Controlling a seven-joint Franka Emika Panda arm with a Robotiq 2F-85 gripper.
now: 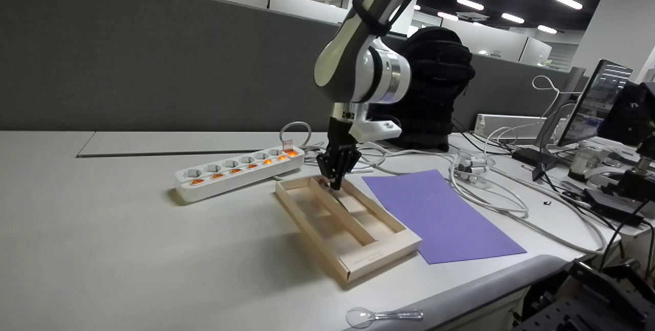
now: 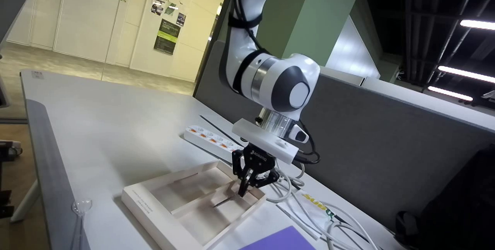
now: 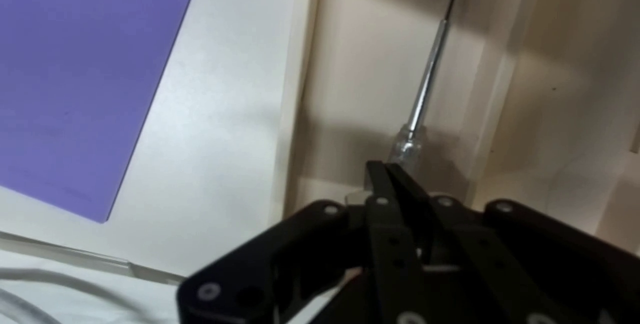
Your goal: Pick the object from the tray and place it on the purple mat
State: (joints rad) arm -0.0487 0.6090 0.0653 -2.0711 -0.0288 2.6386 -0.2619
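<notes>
The object (image 3: 427, 83) is a thin metal stick with a dark pointed tip and a clear handle. It lies lengthwise in one compartment of the pale wooden tray (image 1: 384, 255), near the divider. It also shows in an exterior view (image 2: 222, 202). My gripper (image 3: 384, 165) points down into that compartment at the handle end. Its fingertips are close together and opening, not shut on the handle; part of the handle is hidden behind the fingers. The gripper also shows in both exterior views (image 1: 335, 186) (image 2: 243, 193). The purple mat (image 1: 445, 218) lies flat beside the tray, on the object's side of it.
A white power strip (image 1: 240, 172) lies beyond the tray's far end. White cables (image 1: 486, 203) run behind and around the mat. A clear spoon (image 1: 384, 315) lies at the table's front edge. A black backpack (image 1: 430, 85) and a monitor (image 1: 596, 106) stand farther off.
</notes>
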